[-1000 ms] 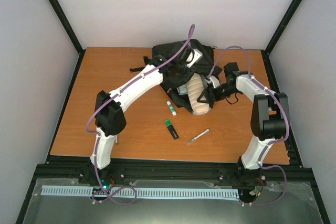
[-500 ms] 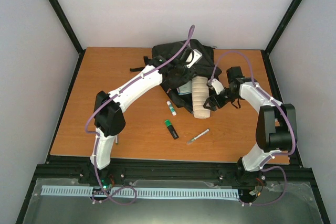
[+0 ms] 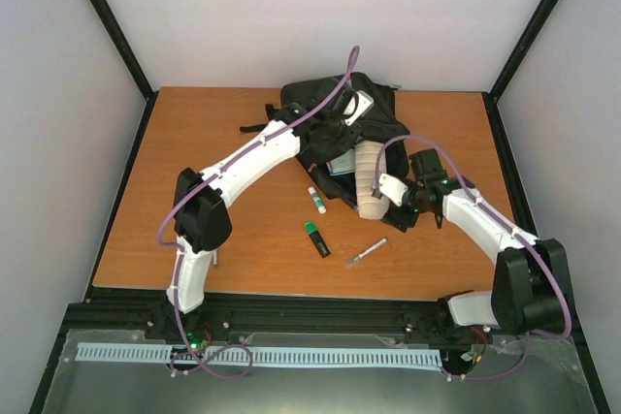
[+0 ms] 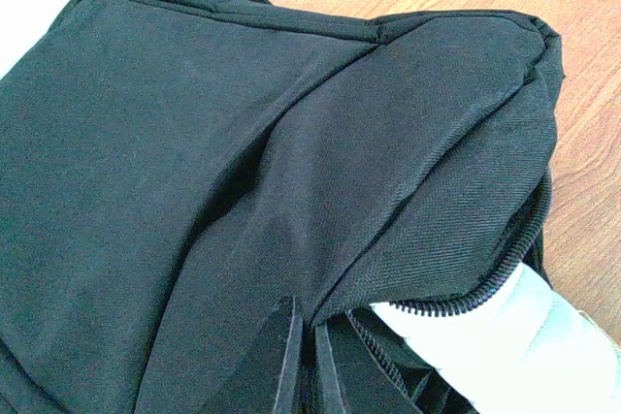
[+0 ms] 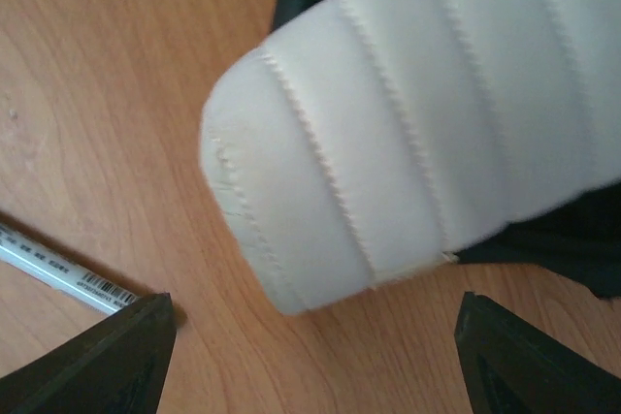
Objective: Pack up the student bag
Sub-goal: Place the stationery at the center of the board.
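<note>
The left gripper (image 4: 303,336) is hard to make out: at the bottom edge of the left wrist view its black fingers merge with the black cloth, pressed together on a raised fold of the student bag (image 4: 243,143) beside the zip. The bag, of matt woven fabric, lies slumped at the upper centre of the wooden table (image 3: 194,162). Its mouth hides the far end of a white padded pouch (image 5: 408,113), an oblong with stitched ribs and a rounded corner. The right gripper (image 5: 315,356) stands wide, with only two dark fingertips showing at the lower corners and the pouch just ahead, clear of both. A pen (image 5: 58,269) is cut off at lower left
</note>
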Controlling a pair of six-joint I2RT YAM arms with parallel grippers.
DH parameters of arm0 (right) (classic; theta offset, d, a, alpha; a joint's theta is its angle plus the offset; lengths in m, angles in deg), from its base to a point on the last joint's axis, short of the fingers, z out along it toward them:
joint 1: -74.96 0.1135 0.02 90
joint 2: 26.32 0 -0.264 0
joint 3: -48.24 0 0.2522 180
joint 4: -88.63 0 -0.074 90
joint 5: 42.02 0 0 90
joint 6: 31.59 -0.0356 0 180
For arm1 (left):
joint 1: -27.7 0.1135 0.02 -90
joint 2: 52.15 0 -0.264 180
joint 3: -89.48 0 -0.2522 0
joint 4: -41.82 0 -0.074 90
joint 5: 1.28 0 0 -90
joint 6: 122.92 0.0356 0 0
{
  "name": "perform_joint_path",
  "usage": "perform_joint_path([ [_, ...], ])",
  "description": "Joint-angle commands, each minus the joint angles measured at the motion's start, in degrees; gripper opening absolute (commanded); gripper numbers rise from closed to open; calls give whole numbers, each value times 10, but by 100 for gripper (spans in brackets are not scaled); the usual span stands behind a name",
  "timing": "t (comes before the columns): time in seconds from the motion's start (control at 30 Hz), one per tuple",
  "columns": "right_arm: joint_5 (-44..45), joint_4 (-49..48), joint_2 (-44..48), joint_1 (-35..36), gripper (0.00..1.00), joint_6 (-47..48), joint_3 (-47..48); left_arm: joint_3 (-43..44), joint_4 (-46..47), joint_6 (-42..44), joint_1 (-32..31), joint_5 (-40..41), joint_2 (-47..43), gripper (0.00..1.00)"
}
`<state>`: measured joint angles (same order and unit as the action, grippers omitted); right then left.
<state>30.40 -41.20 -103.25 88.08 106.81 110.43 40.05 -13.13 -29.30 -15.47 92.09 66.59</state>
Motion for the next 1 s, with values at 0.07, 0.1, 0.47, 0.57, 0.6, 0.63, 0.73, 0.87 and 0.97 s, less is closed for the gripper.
perform_joint_path([
  [0.07, 98, -93, 8, 77, 80, 57, -56, 22, 40, -4, -2, -6, -40, 1],
  [0.1, 111, -107, 6, 88, 80, 59, -65, 22, 39, -3, -2, -7, -40, 1],
  [0.47, 317, -328, -36, 107, 61, 5, -45, 19, 35, -4, -2, -15, -42, 1],
  [0.57, 300, -333, -50, 106, 61, -17, -22, 14, 37, -6, -2, -17, -45, 1],
  [0.6, 295, -341, -62, 106, 61, -23, -17, 13, 36, -6, -2, -17, -45, 1],
  [0.63, 292, -349, -79, 106, 61, -29, -12, 11, 37, -7, -2, -18, -46, 1],
  [0.73, 288, -378, -126, 106, 61, -49, -5, 8, 38, -10, -2, -20, -51, 1],
  [0.87, 286, -407, -132, 106, 61, -67, -17, 5, 37, -9, -2, -19, -57, 1],
  [0.97, 272, -401, -90, 106, 61, -54, -45, 3, 35, -7, -2, -17, -60, 1],
])
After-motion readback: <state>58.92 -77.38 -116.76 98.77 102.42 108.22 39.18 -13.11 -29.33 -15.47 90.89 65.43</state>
